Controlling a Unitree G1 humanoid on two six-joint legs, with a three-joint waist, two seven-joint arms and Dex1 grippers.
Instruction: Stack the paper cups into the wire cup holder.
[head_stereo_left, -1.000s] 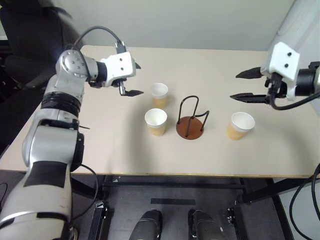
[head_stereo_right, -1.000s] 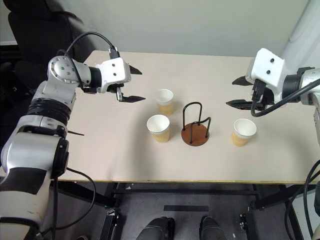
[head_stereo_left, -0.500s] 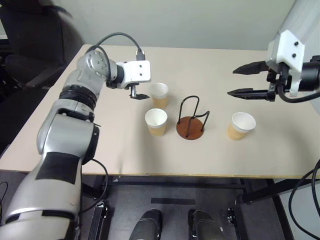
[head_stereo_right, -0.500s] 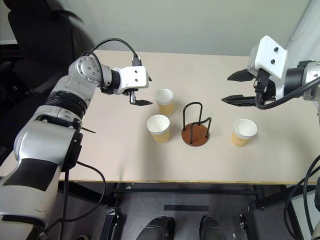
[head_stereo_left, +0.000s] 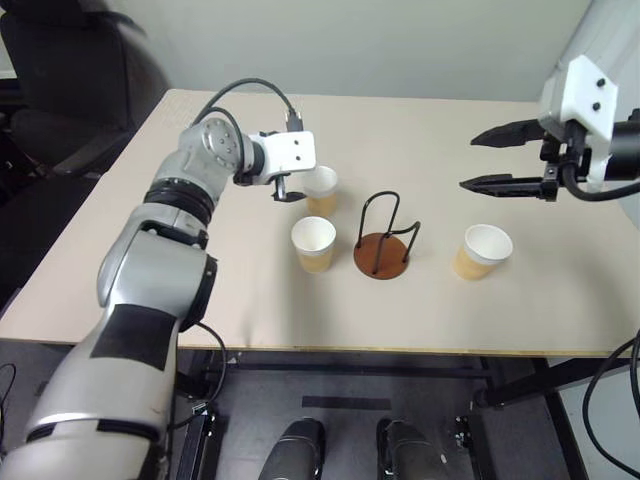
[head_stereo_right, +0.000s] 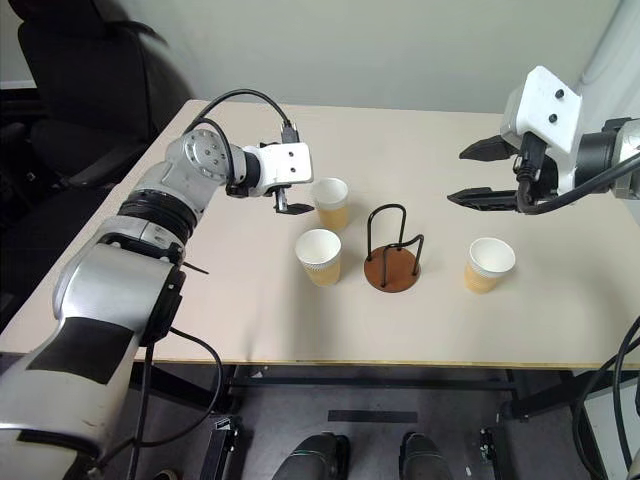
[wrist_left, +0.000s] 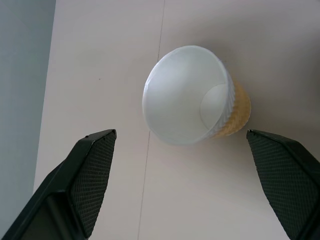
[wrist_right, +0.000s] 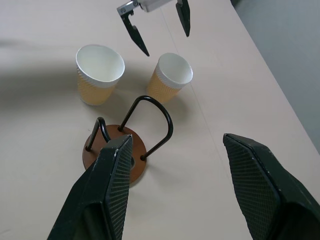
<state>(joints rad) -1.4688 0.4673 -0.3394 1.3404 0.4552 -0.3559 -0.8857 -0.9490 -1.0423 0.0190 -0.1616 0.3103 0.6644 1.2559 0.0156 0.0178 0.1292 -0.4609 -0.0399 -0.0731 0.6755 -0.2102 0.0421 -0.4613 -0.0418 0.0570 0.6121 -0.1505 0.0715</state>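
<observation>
Ribbed matt paper cups (head_stereo_left: 313, 243), thin glossy black wire holder (head_stereo_left: 382, 240) on a seemingly wooden disc, smooth matt table (head_stereo_left: 420, 130).

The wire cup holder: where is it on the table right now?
The wire cup holder stands mid-table, empty, between the near-left cup and the right cup.

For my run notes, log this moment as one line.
left claw: open, beside far paper cup | right claw: open, raised | wire cup holder: empty | three cups on table
</observation>
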